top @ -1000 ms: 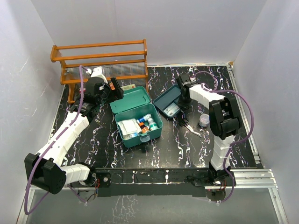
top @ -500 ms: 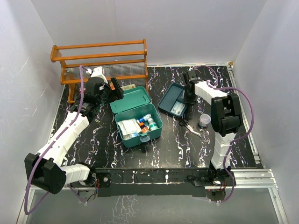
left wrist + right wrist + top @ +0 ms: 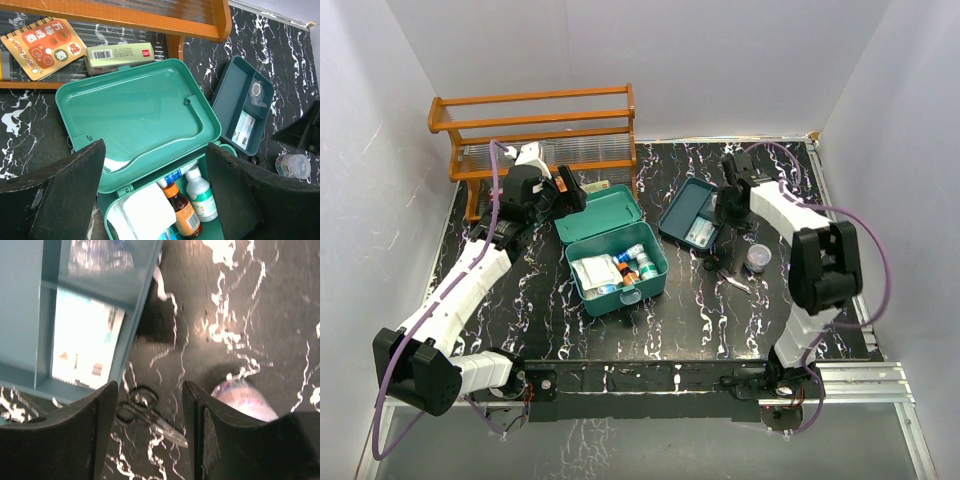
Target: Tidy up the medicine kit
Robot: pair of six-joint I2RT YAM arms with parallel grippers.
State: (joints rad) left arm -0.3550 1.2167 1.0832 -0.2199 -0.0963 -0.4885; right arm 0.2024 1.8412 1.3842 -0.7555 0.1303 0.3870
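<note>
My right hand (image 3: pixel 150 390) hangs released, empty, above the scissors (image 3: pixel 160 426); descending off-centre, one finger could clip the tray (image 3: pixel 137 315) alongside, the other the jar (image 3: pixel 245 395).

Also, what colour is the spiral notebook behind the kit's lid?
Orange; the notebook shows best in the left wrist view.

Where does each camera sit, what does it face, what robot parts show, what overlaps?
Top external: above, behind the bases, looking down on the table; both arms show.
Left wrist: over the open medicine kit, facing down; its fingers show.
Right wrist: down at scissors; its fingers show.
Shared: blue tray, all three.
</note>
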